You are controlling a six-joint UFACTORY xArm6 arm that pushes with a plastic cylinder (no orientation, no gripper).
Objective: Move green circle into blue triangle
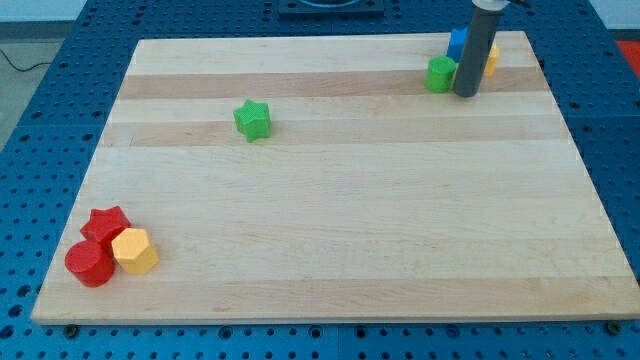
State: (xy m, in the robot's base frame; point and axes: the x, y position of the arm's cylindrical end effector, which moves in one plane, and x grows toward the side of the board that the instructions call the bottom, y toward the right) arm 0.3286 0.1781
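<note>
The green circle (440,74) sits near the view's top right on the wooden board. My tip (465,94) is right beside it, on its right side, touching or almost touching. The blue block (458,42), the triangle by the task's name, lies just above the green circle, partly hidden behind the rod; its shape cannot be made out. A yellow block (490,58) peeks out to the right of the rod.
A green star (253,119) lies at the upper left of centre. A red star (106,225), a red circle (90,264) and a yellow hexagon (135,251) cluster at the bottom left corner. The board's top edge (330,40) is close above the blue block.
</note>
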